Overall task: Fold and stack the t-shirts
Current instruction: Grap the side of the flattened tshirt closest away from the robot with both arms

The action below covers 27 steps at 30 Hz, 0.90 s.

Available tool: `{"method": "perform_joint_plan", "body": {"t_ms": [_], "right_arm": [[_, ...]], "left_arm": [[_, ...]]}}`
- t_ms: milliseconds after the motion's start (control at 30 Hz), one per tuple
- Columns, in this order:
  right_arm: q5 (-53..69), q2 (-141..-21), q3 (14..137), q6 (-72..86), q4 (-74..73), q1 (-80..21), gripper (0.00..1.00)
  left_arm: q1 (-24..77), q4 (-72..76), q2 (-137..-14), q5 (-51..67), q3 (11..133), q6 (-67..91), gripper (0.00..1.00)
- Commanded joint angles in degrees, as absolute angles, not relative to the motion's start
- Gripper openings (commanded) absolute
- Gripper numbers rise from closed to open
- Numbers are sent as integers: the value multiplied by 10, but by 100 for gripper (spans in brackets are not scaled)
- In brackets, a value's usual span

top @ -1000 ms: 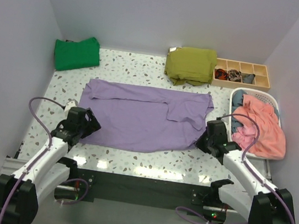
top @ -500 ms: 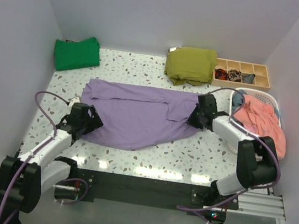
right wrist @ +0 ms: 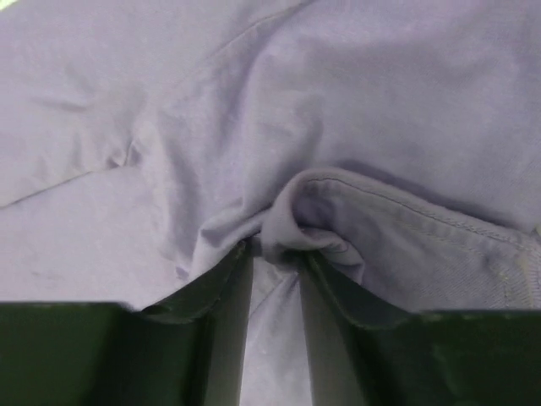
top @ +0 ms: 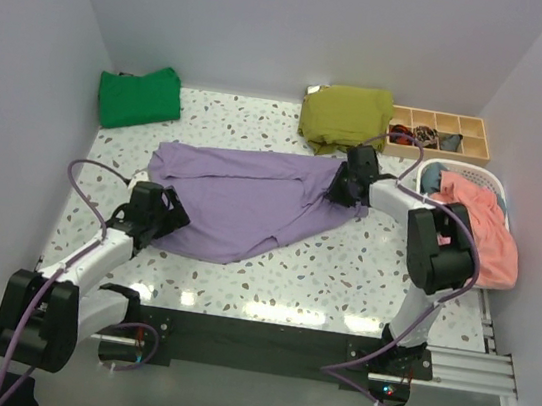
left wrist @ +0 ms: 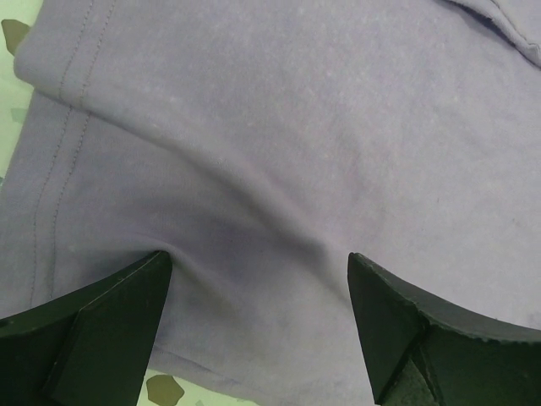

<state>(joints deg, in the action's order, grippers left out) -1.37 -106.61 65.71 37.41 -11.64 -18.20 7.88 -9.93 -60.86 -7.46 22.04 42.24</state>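
The lavender t-shirt (top: 241, 199) lies spread across the middle of the table, its right side drawn in toward the far right. My right gripper (top: 340, 187) sits low on that right end. In the right wrist view the right gripper (right wrist: 277, 249) has its jaws slightly parted, and a rolled hem of the lavender t-shirt (right wrist: 321, 211) is bunched at the fingertips. My left gripper (top: 170, 215) hovers over the shirt's near-left part. The left gripper (left wrist: 258, 258) is wide open, with smooth purple cloth (left wrist: 279, 127) beneath it and nothing pinched. A folded green t-shirt (top: 140, 97) rests at the far left.
A folded olive garment (top: 346, 118) lies at the back centre. A wooden divided box (top: 440, 136) stands to its right. A white basket (top: 467, 171) holding pink cloth (top: 474, 232) sits at the right edge. Walls close in the left, back and right.
My right gripper swept from the shirt's near-right corner up and left, dragging that edge with it, and its jaws have parted. The left gripper shifted slightly over the shirt's near-left part.
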Motion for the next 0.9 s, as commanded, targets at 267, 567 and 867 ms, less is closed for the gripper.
{"method": "perform_joint_plan", "body": {"t_ms": [267,567,867], "right_arm": [[-134,-818,562,262,-153,-174,72],[-51,-786,404,308,-48,-151,62],[31,-837,320,338,123,-134,60]], "left_arm": [[76,-91,-620,-72,232,403,90],[76,-85,-623,-71,235,394,90],[76,-67,-622,-63,221,395,89]]}}
